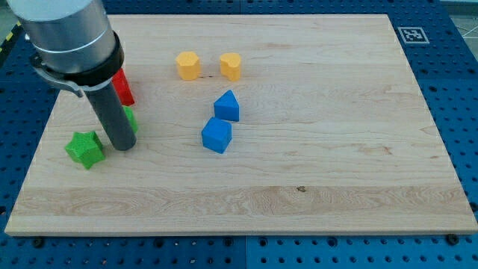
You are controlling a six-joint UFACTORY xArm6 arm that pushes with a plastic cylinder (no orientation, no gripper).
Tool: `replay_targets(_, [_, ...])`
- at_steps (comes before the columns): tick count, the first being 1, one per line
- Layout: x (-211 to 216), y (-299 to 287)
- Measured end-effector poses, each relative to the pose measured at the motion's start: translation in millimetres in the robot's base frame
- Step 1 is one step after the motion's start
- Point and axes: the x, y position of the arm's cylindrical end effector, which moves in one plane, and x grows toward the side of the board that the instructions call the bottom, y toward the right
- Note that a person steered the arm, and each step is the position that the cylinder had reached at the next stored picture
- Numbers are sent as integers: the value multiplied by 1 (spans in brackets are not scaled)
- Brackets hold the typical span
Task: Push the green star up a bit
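The green star (pixel 84 148) lies on the wooden board near the view's left edge, below the middle. My tip (pixel 122 146) rests on the board just to the right of the star, a small gap apart from it. A second green block (pixel 130 119) is mostly hidden behind the rod, above and right of the star. A red block (pixel 123 87) shows partly behind the rod further up.
Two yellow blocks (pixel 188 65) (pixel 231 66) sit side by side at the view's top centre. A blue house-shaped block (pixel 227 106) and a blue cube (pixel 216 135) stand close together mid-board. The board's left edge (pixel 37 149) runs close to the star.
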Motion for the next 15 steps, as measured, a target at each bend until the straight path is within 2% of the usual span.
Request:
replay_targets(2, [-14, -6])
replay_targets(4, [-11, 37])
replay_targets(5, [29, 55])
replay_targets(6, [84, 45])
replay_targets(7, [118, 0])
replay_targets(8, [108, -55])
replay_targets(11, [23, -65])
replay_targets(14, [13, -72])
replay_targets(15, [10, -113])
